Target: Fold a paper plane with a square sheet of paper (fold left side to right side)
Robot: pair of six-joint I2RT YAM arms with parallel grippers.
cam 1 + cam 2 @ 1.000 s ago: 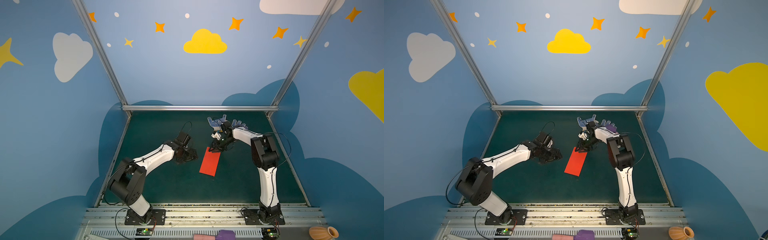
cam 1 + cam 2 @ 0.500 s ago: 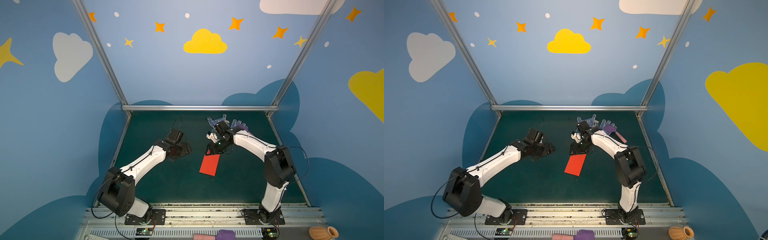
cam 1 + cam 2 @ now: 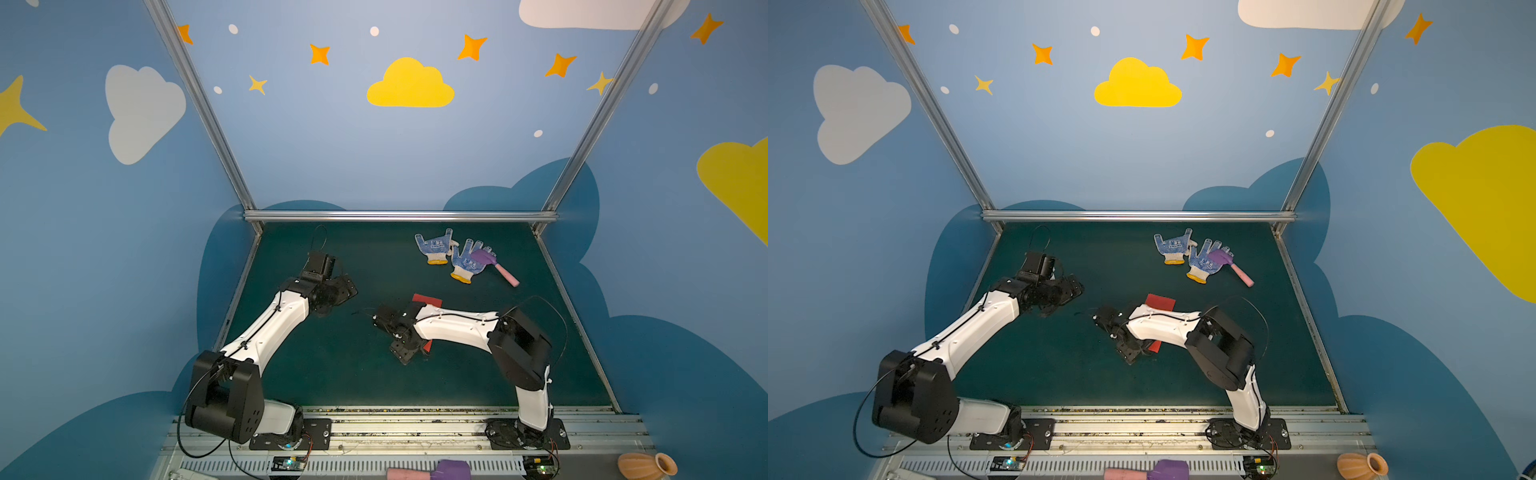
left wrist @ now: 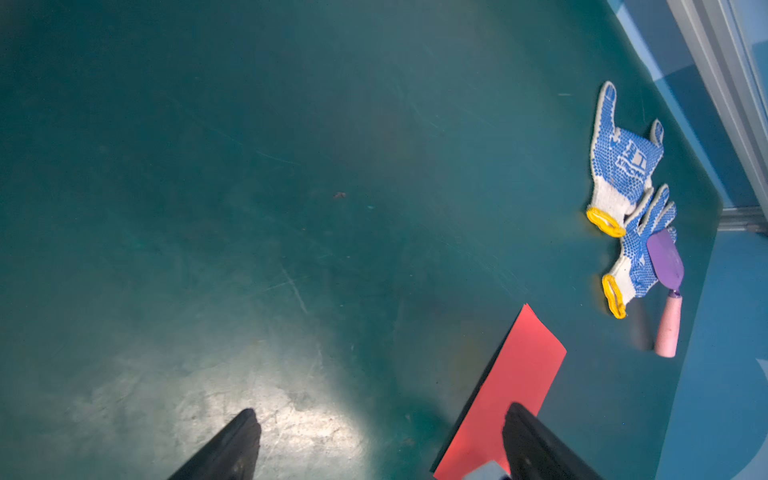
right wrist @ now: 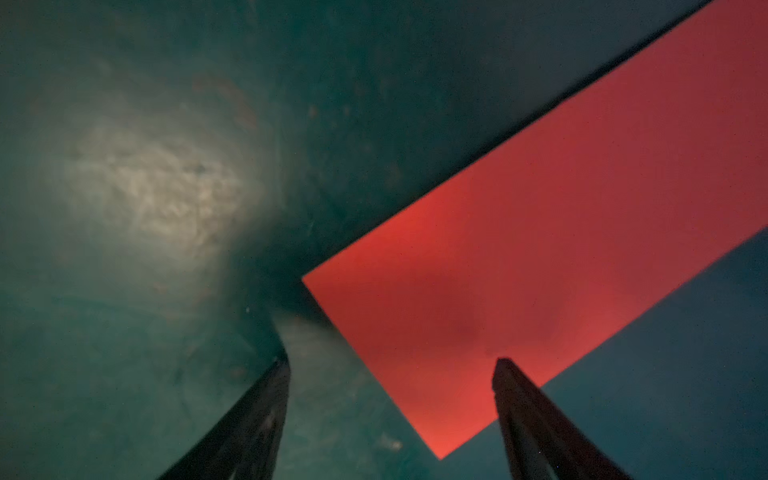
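Starting on the left: my left gripper (image 3: 345,289) hangs above bare green mat (image 3: 332,374), well apart from the work, and in its wrist view the left gripper (image 4: 380,415) has its jaws spread wide with nothing between them. Moving to the middle, the right arm reaches across, and the right gripper (image 3: 405,353) sits low over the near end of the square sheet of paper (image 3: 427,299). The arm covers most of the sheet in both top views, so only its far end and a sliver by the gripper show red. From the right wrist I get the better look: the right gripper (image 5: 390,365) has its jaws well apart and grips nothing, with one finger (image 5: 523,399) hanging over the near corner of the paper (image 5: 540,228). The sheet lies flat on the mat as a long, narrow rectangle, not a square, so I judge the left-to-right half fold done. I can't tell how sharp that crease is. I see no nose folds, no wing creases and no pointed shape yet, so most of the plane remains to be made. Farther right, toward the back, the gloves (image 3: 451,255) and the toy trowel (image 3: 494,264) lie clear of the paper.
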